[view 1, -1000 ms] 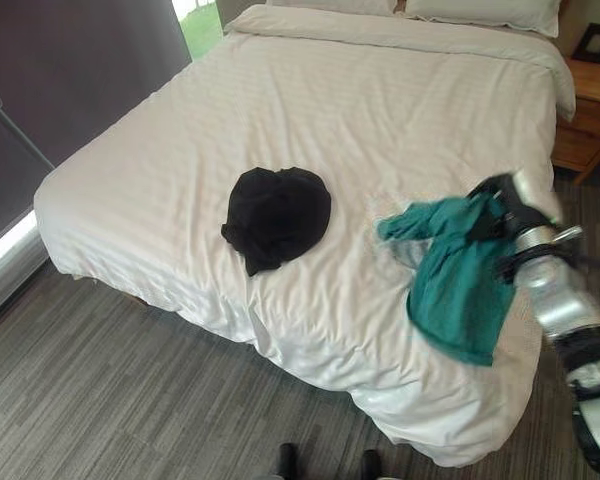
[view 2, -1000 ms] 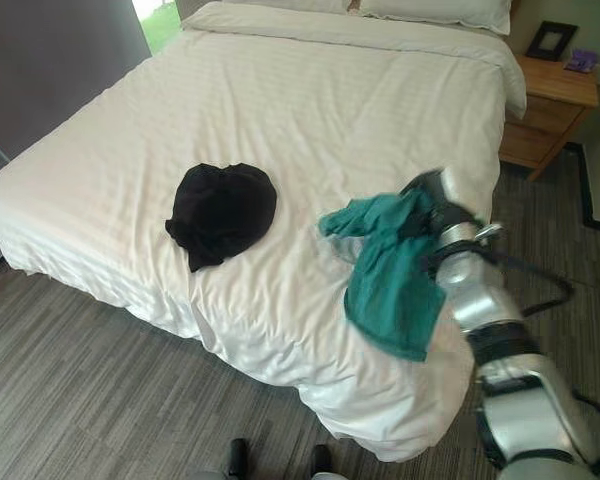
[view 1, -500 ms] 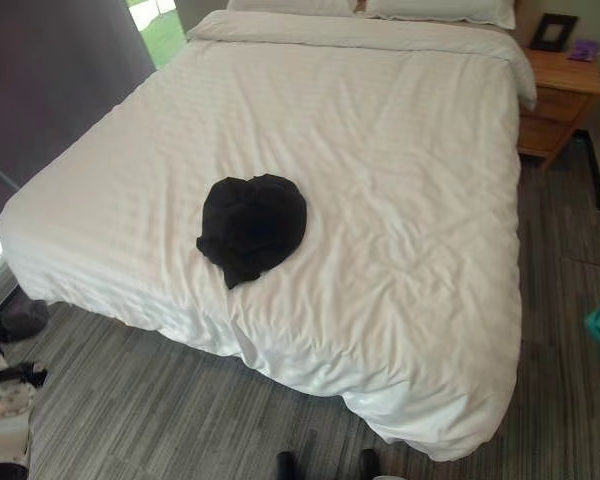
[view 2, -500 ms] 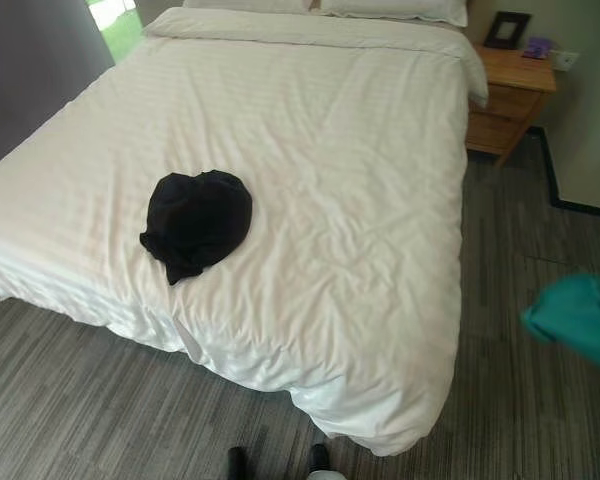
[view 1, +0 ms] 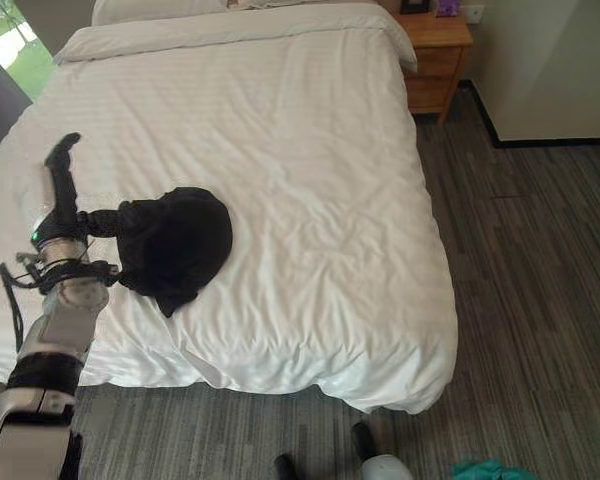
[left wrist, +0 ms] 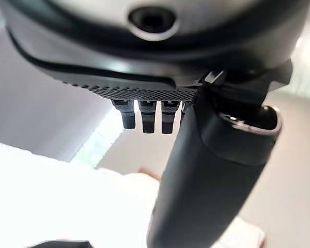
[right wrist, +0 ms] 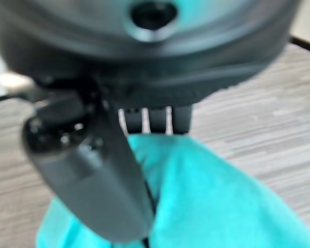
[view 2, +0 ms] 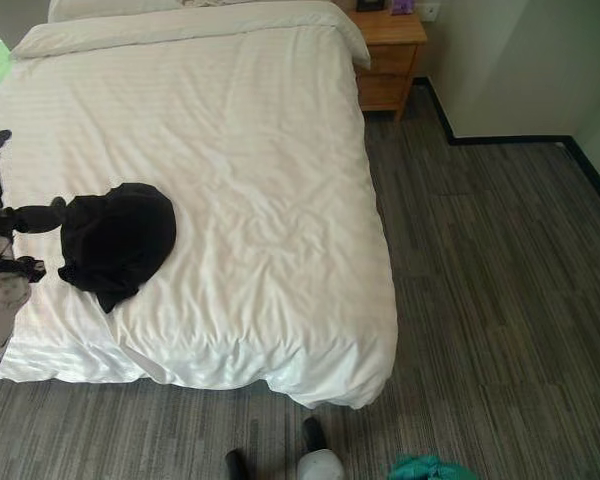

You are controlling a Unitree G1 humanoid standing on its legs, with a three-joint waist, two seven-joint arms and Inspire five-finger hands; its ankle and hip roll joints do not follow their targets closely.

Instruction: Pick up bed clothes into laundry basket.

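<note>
Black garment lies on white bed; left robot hand spread wide beside it. Right robot hand pinches teal garment.

I'm looking down on a wide bed under a white, faintly striped duvet, rumpled toward its near corner. A pillow lies across the head end. Just beside the head of the bed stands a wooden nightstand with drawers, and I can make out a small dark thing and a small purple thing on top, too tiny to identify. Grey striped carpet covers the floor, running up to a pale wall with a dark skirting board.
</note>
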